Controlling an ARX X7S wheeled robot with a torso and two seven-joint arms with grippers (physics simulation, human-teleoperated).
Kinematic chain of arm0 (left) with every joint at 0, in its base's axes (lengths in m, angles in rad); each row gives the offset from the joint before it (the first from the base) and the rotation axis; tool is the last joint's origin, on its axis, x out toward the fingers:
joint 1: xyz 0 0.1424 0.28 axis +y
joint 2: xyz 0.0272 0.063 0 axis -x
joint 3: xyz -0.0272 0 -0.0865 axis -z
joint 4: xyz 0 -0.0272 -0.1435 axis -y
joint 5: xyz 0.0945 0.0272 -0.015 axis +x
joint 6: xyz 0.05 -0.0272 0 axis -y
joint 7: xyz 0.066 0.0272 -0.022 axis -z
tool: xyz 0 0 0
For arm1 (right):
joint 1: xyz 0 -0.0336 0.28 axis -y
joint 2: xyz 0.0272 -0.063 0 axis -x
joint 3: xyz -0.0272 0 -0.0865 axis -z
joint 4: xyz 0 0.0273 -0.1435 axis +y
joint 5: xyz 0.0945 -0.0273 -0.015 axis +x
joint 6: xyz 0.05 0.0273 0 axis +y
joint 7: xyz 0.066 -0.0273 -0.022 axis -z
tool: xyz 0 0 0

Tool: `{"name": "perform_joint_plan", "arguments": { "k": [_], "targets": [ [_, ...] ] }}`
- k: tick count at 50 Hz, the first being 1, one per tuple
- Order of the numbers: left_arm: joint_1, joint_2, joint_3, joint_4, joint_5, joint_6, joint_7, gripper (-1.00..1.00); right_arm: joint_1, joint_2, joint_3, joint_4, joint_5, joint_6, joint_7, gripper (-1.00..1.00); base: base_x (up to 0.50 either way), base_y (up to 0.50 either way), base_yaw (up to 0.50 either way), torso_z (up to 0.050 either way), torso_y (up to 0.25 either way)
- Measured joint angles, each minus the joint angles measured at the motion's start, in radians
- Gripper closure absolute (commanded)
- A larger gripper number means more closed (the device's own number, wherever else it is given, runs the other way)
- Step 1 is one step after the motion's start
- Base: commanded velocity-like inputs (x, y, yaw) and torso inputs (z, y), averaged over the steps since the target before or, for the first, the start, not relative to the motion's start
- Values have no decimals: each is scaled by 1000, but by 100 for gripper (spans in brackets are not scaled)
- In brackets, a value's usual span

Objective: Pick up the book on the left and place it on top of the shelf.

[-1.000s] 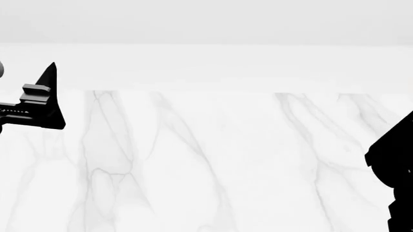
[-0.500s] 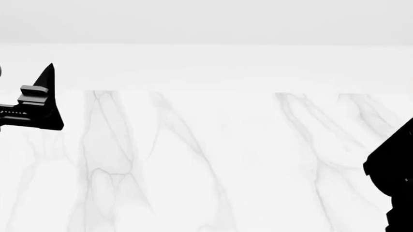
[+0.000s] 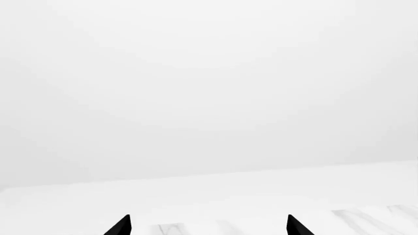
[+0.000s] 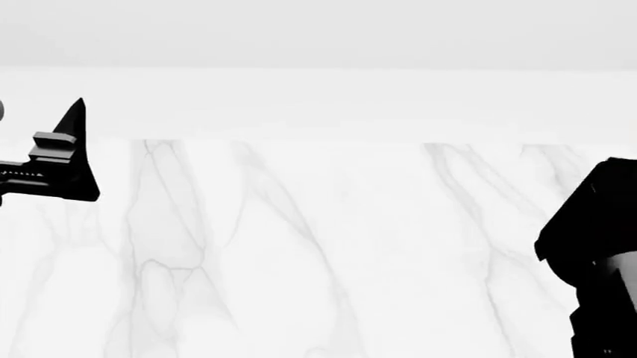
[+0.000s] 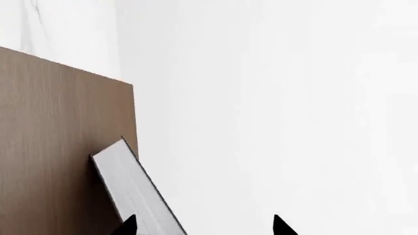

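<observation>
Book point(image 5: 134, 193) leans on the brown shelf point(image 5: 52, 147), cover hidden, lower end cut off. Both grippers, left point(image 3: 207, 226) and right point(image 5: 203, 226), show spread, empty tips.

Left gripper point(image 4: 70, 149) at far left edge of head view, fingers point(image 3: 121, 226) spread apart. Right arm point(image 4: 597, 253) dark at right edge; its fingers point(image 5: 282, 226) spread too.

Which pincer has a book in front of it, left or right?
The right pincer: its wrist view shows a book with pale page edges against the brown shelf. The left pincer faces only marble tabletop and white wall.
</observation>
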Motion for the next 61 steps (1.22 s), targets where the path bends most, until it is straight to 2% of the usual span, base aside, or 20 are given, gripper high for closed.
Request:
{"name": "perform_joint_plan", "arguments": {
  "k": [14, 30, 37, 44, 51, 61],
  "targets": [
    [6, -4, -1, -2, -4, 6, -2, -100, 39, -87, -32, -2, -22, -203, -22, -100, 0, 0, 0, 0, 0],
    [10, -5, 4, -8, -6, 16, -4, -100, 49, -113, -40, -1, -26, -284, -17, -100, 0, 0, 0, 0, 0],
    [10, -6, 7, -9, -7, 18, -6, -100, 53, -120, -7, 0, -17, -378, 15, -100, 0, 0, 0, 0, 0],
    [11, -6, 10, -13, -8, 22, -7, -100, 47, -123, 101, -1, 28, -547, 55, -100, 0, 0, 0, 0, 0],
    [10, -7, 14, -15, -9, 24, -8, -100, 17, -113, 283, -7, 135, -730, -28, -100, 0, 0, 0, 0, 0],
    [7, -7, 18, -17, -11, 27, -11, -100, -85, -39, 473, -232, 310, -767, -156, -100, 0, 0, 0, 0, 0]
  ]
}}
